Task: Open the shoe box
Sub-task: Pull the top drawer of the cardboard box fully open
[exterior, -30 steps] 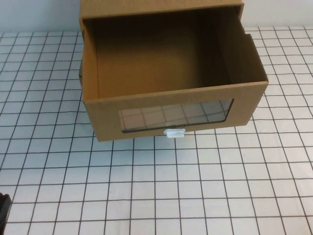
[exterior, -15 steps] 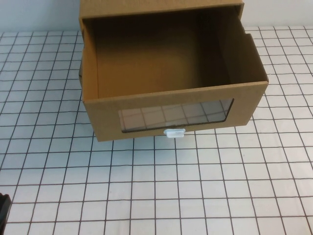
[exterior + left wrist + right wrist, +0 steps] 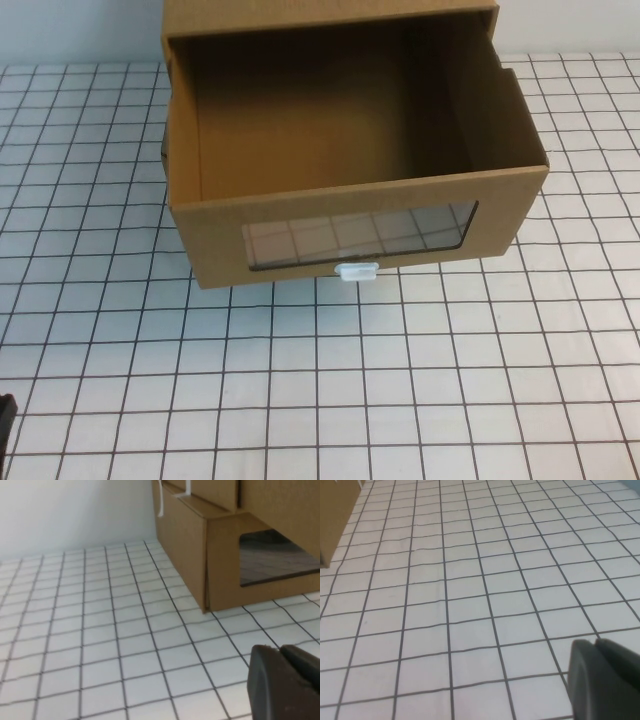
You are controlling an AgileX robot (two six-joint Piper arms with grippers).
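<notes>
One brown cardboard shoe box [image 3: 215,235] sits on a white table [image 3: 400,380] marked with a black grid of squares. The box is built like a drawer. Its inner tray [image 3: 320,130] stands well out of the outer sleeve [image 3: 330,12], toward the robot, so the box is open. The tray's brown floor and walls are in plain sight with nothing lying inside.

The front wall of the tray has a wide clear window [image 3: 360,235], and the table's grid lines show through it. Just under the window, at the bottom edge of that wall, a small white pull tab [image 3: 357,271] sticks out.

Both arms are well away from the box, on the robot's side of it, and neither touches it. The left gripper [image 3: 280,652] is off toward the box's front left corner, low over the table. Its dark fingers are pressed together and hold nothing. The right gripper [image 3: 596,642] is off to the right of the box, over bare grid, and only a corner of the cardboard shows in its wrist view. It too is fully closed with nothing between its fingers.
</notes>
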